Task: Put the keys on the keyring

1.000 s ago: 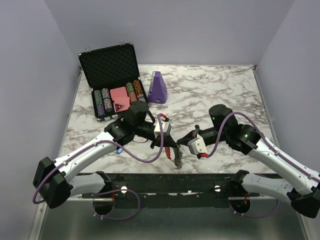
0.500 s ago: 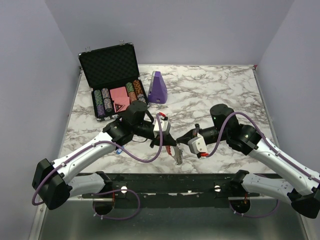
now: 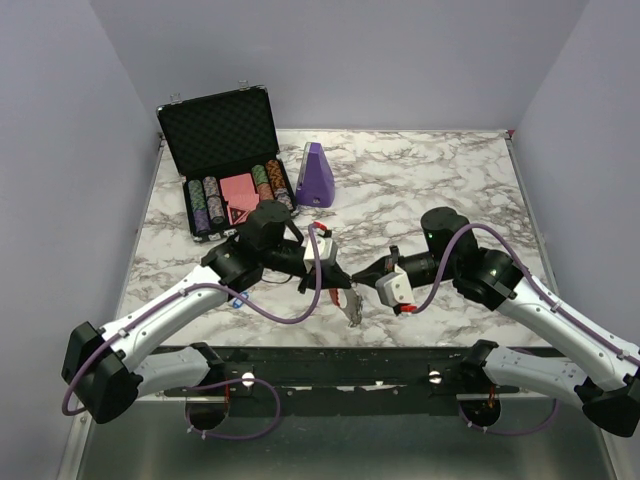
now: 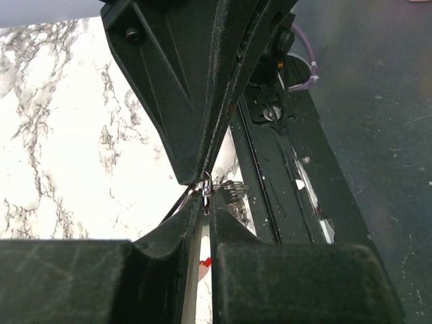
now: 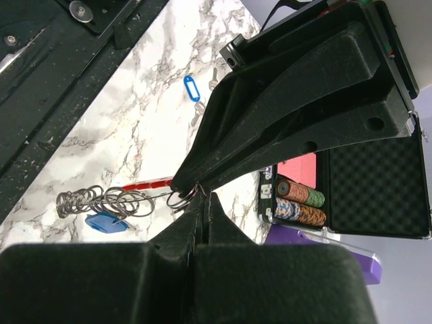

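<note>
Lavender walls are boxing in a marble counter point(image 3: 430, 190). An open case point(image 3: 215, 125) of poker chips is sitting at the upper left, with a purple block point(image 3: 317, 175) beside it. Low in the middle of the overhead view the two arms are meeting nose to nose.

The keyring point(image 3: 351, 308) is dangling just under that meeting point, toward the bottom edge of the counter. In the right wrist view its silvery coils are running leftward from the tips, long axis roughly level across the frame. A red bar is lying along the top of the coils and a blue tag point(image 5: 104, 223) is hanging below them.

The right tool point(image 3: 362, 280) is pressing its fingers together on a small wire loop, which looks to me like the end of the keyring.

The left tool point(image 4: 202, 206) is standing a sliver apart, the same loop sitting right at its mouth. I am judging the slit wider than the wire, so it is probably not gripping.

A loose key point(image 5: 192, 88) with a blue tag is lying on the counter in the upper middle of the right wrist view. The left arm seems nearer to it.
</note>
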`<move>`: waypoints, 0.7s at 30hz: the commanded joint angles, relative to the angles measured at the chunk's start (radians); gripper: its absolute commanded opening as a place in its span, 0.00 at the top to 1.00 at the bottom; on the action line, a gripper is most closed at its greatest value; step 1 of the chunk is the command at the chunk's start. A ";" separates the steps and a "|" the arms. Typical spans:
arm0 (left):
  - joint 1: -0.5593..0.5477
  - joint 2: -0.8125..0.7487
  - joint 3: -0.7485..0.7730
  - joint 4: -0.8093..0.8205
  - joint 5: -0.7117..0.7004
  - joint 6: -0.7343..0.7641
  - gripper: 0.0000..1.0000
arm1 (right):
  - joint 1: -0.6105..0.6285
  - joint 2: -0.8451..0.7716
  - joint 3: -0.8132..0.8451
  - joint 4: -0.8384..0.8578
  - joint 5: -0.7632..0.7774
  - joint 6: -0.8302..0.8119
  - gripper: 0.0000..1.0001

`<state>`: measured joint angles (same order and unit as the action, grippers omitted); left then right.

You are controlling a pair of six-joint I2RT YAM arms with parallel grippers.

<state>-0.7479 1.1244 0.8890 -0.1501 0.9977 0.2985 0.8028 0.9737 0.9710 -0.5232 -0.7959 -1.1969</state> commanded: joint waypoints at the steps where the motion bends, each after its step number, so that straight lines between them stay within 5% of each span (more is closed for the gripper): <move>1: 0.007 -0.035 -0.012 0.087 -0.034 -0.005 0.81 | 0.007 -0.013 -0.011 0.037 0.001 0.033 1.00; 21: 0.019 -0.081 -0.055 0.115 -0.083 -0.021 0.63 | 0.006 -0.013 -0.017 0.065 0.034 0.076 1.00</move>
<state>-0.7387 1.0760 0.8528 -0.0673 0.9394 0.2802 0.8032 0.9722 0.9623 -0.4904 -0.7773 -1.1400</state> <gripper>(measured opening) 0.339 0.005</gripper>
